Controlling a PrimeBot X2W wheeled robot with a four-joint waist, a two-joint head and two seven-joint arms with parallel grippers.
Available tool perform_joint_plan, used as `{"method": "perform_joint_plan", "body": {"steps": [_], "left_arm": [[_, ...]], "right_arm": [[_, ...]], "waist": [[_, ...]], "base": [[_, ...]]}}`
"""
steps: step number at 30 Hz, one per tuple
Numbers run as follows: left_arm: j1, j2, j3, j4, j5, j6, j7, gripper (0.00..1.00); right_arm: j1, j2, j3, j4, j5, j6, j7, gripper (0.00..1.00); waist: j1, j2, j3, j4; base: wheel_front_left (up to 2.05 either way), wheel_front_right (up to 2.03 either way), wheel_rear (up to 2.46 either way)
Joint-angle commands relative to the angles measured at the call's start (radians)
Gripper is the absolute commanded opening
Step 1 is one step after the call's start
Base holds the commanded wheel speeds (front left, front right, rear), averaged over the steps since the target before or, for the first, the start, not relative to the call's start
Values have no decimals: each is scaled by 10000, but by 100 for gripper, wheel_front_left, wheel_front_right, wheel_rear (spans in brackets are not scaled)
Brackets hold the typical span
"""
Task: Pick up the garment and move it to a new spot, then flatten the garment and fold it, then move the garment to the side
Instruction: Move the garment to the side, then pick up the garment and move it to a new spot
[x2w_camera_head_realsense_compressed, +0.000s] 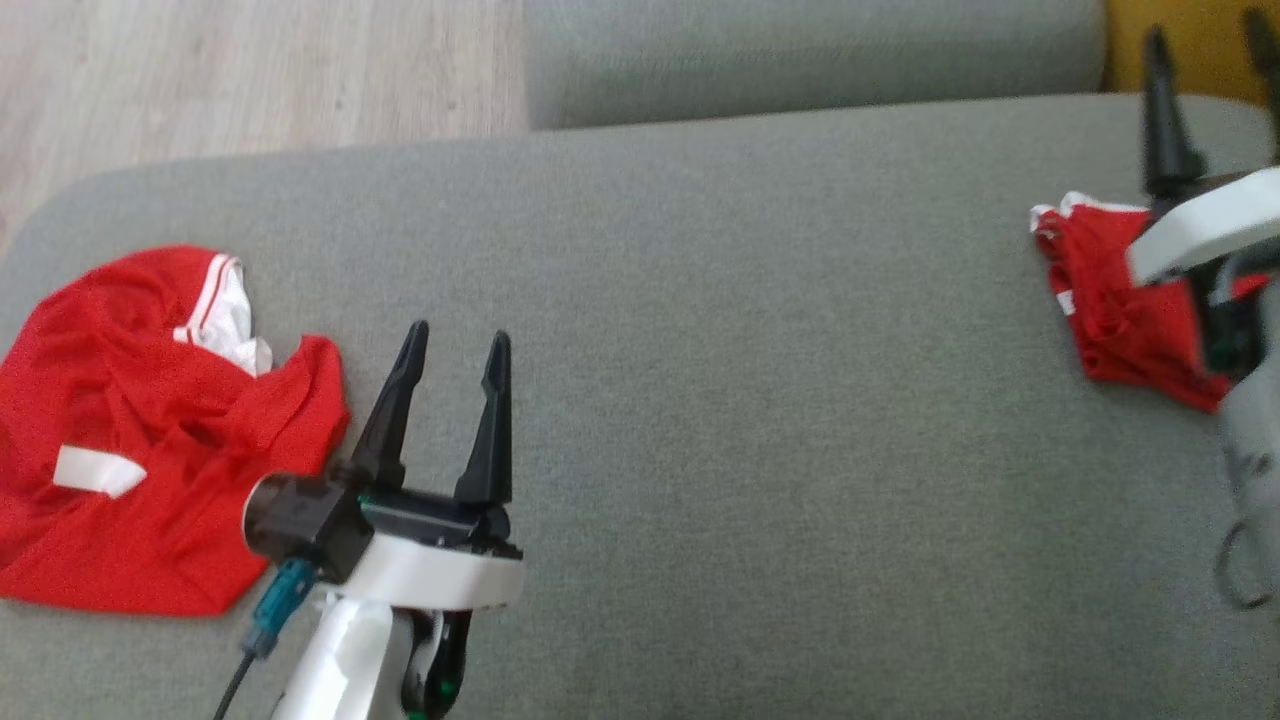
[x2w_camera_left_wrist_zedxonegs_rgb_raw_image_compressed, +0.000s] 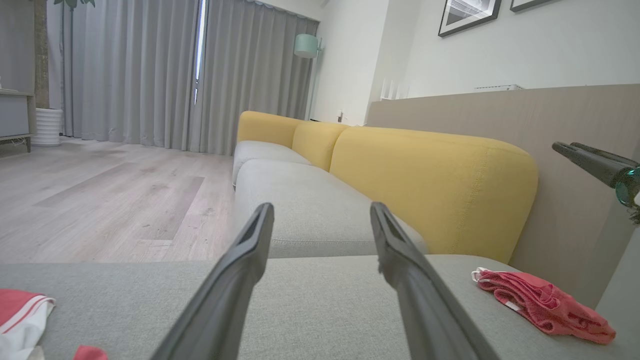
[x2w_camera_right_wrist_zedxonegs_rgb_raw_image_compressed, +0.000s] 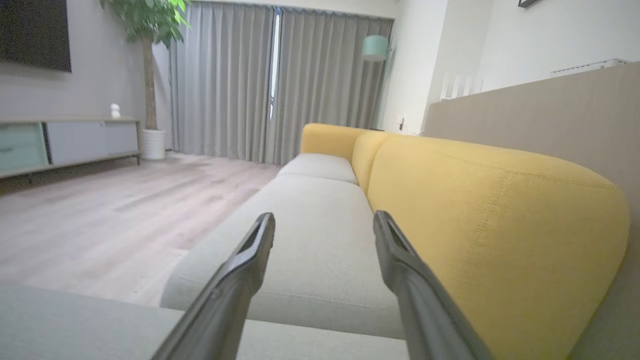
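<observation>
A small red garment (x2w_camera_head_realsense_compressed: 1115, 310) with white trim lies bunched and folded near the right end of the grey sofa seat (x2w_camera_head_realsense_compressed: 760, 330); it also appears in the left wrist view (x2w_camera_left_wrist_zedxonegs_rgb_raw_image_compressed: 542, 302). My right gripper (x2w_camera_head_realsense_compressed: 1210, 50) hovers just above and beyond it, open, nothing between its fingers (x2w_camera_right_wrist_zedxonegs_rgb_raw_image_compressed: 324, 217). A larger red garment (x2w_camera_head_realsense_compressed: 130, 450) with white collar and label lies crumpled at the seat's left end. My left gripper (x2w_camera_head_realsense_compressed: 455, 345) stands open and empty just right of that garment, its fingers (x2w_camera_left_wrist_zedxonegs_rgb_raw_image_compressed: 250, 250) spread wide.
The yellow backrest (x2w_camera_left_wrist_zedxonegs_rgb_raw_image_compressed: 430, 185) runs along the seat's far right side, with a wood panel behind it. A second grey cushion (x2w_camera_head_realsense_compressed: 800, 50) continues beyond. Wood floor (x2w_camera_head_realsense_compressed: 200, 70) lies past the seat's left edge. The seat between the two garments is bare fabric.
</observation>
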Motion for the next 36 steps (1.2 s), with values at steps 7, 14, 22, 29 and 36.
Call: {"method": "perform_joint_plan", "body": {"steps": [7, 14, 22, 29, 36], "left_arm": [[248, 16, 572, -408, 142, -77, -51, 100], [745, 16, 632, -125, 53, -157, -51, 100], [1183, 16, 737, -37, -24, -203, -51, 100], [1244, 16, 916, -112, -91, -116, -51, 100], [1277, 16, 899, -112, -73, -46, -51, 100]], "right_arm": [[1854, 1690, -824, -2270, 319, 65, 8, 100], [4464, 2926, -1272, -3447, 218, 65, -208, 100], [6203, 3034, -604, -4170, 155, 65, -321, 100], [6615, 3036, -708, -4775, 198, 65, -325, 100], [6663, 3037, -772, -4952, 175, 65, -326, 100]], "waist": [[2, -1, -486, 27], [2, -1, -665, 175], [2, -1, -716, 176], [2, -1, -723, 164], [2, -1, -735, 145]], "base": [[0, 0, 0], [0, 0, 0], [0, 0, 0], [0, 0, 0], [0, 0, 0]]}}
